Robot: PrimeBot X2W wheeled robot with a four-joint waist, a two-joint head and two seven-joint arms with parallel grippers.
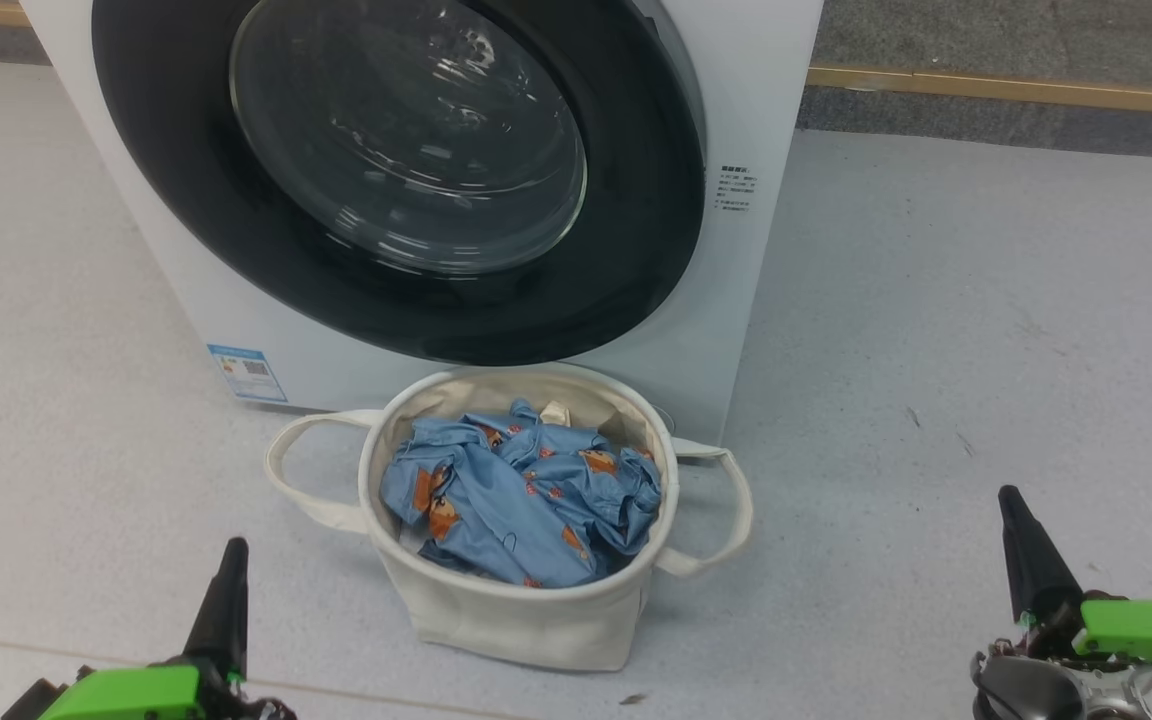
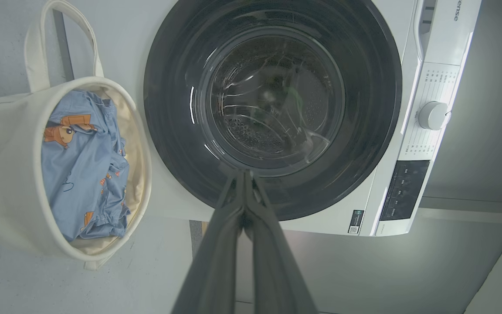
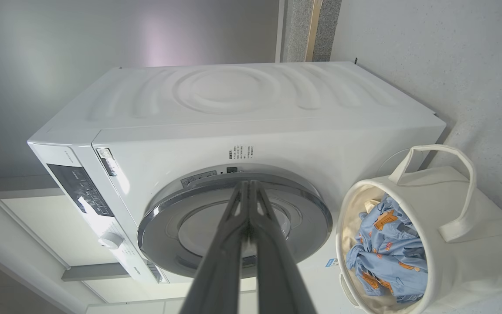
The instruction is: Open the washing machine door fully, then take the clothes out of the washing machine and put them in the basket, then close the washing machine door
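The white washing machine (image 1: 736, 300) stands on the floor with its black-rimmed round door (image 1: 406, 180) standing slightly ajar. Through the glass the steel drum (image 2: 273, 100) shows bare metal. In front of the machine sits the cream basket (image 1: 526, 610) holding the light-blue clothes (image 1: 521, 495) with orange animal prints. My left gripper (image 1: 233, 548) is at the lower left, shut and holding nothing. At the lower right my right gripper (image 1: 1011, 495) is shut and holds nothing too. Both stay back from the basket. The wrist views show each pair of fingers (image 2: 244, 174) (image 3: 247, 185) pressed together.
Grey floor (image 1: 936, 350) spreads around the machine and basket. A wall base with a wooden strip (image 1: 1006, 90) runs behind on the right. The control panel and white knob (image 2: 433, 115) sit on the machine's upper front.
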